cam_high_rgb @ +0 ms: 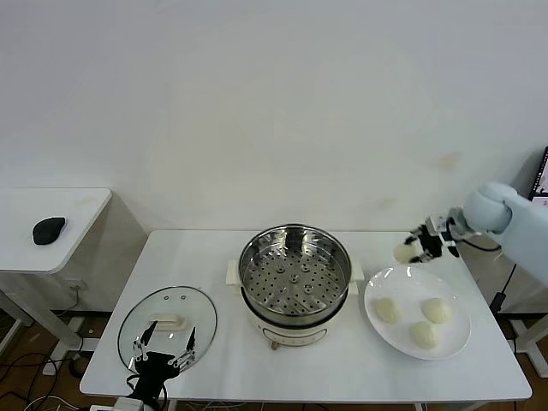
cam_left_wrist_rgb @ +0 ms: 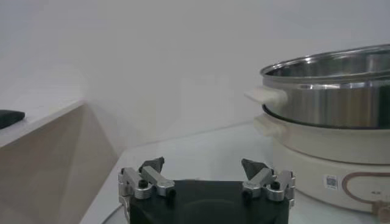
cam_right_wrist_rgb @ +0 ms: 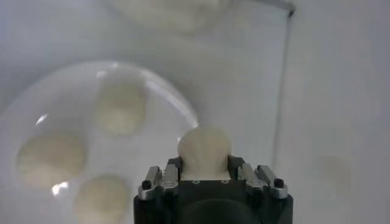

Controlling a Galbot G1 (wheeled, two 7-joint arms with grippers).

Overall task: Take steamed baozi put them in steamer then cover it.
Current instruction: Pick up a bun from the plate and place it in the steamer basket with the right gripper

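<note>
My right gripper [cam_high_rgb: 411,251] is shut on one cream-white baozi [cam_right_wrist_rgb: 204,149], held in the air above the far left rim of the white plate [cam_high_rgb: 377,321]. Three more baozi [cam_high_rgb: 388,309] [cam_high_rgb: 437,310] [cam_high_rgb: 424,334] lie on that plate. The steel steamer [cam_high_rgb: 294,272] stands open at the table's centre, its perforated tray bare. The glass cover [cam_high_rgb: 167,321] lies flat on the table to the steamer's left. My left gripper [cam_high_rgb: 163,351] hangs open over the cover's near edge, holding nothing.
A side table [cam_high_rgb: 51,223] with a black mouse [cam_high_rgb: 48,229] stands at the far left. The steamer's cream base and handle [cam_left_wrist_rgb: 266,96] rise close beside my left gripper. The table's right edge lies just beyond the plate.
</note>
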